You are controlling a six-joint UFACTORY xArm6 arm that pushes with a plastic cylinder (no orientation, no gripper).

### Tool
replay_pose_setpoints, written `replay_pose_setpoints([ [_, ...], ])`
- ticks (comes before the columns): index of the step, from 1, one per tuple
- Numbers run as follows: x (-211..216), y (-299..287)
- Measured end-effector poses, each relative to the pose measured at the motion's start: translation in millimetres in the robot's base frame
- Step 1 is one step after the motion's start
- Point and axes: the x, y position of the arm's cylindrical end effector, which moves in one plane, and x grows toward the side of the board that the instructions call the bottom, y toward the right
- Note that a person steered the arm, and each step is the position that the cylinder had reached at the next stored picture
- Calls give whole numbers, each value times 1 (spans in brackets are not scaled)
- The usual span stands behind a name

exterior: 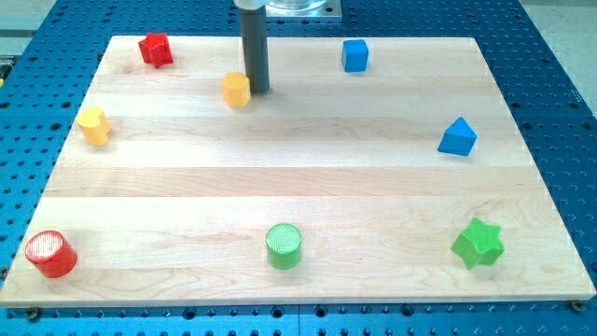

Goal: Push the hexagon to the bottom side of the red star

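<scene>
One yellow hexagon (237, 90) sits upper left on the surface (280, 177), at four o'clock from the red star (156, 49); no long axis or writing shows. My tip (257, 90) touches its right side; there is no claw. Nothing lies between hexagon and star; a yellow block (93, 125) sits left.

The upper part of my rod (255, 37) ran off the top edge of the frame, along with the metal mount (300, 7) behind it. My tip (257, 91) sat just right of the yellow hexagon (237, 90); I could not tell whether they touched.
</scene>
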Motion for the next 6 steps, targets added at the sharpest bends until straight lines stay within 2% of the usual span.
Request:
replay_pose_setpoints([
  [1, 36, 4],
  [2, 27, -39],
  [4, 8, -10],
  [5, -9, -52],
  [6, -10, -127],
])
